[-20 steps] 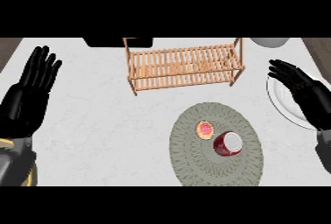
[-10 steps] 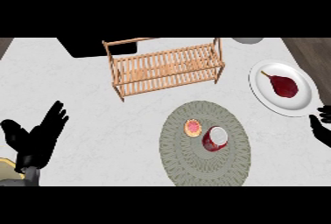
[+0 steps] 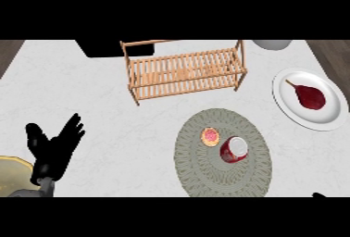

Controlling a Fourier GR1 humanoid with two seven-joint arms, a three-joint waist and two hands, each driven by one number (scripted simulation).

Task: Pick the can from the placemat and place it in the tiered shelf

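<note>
White marbled desk (image 3: 103, 115) carries a round placemat (image 3: 222, 173) where the red can (image 3: 233, 149) stands upright beside a small pastry (image 3: 210, 135), below the wooden tiered shelf (image 3: 184, 69), untouched, while the left robot hand (image 3: 54, 143) rests open, fingers apart, well away.

can (image 3: 234, 149) on placemat (image 3: 222, 173) centre w/ small tart (image 3: 211, 135) to its left, tiered shelf (image 3: 184, 70) behind, plate w/ pear (image 3: 309, 96) at right

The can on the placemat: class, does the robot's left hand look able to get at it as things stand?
Probably yes: the left hand is open, and only bare counter, placemat and the small tart lie between it and the can, whose left side is otherwise unblocked.
</note>
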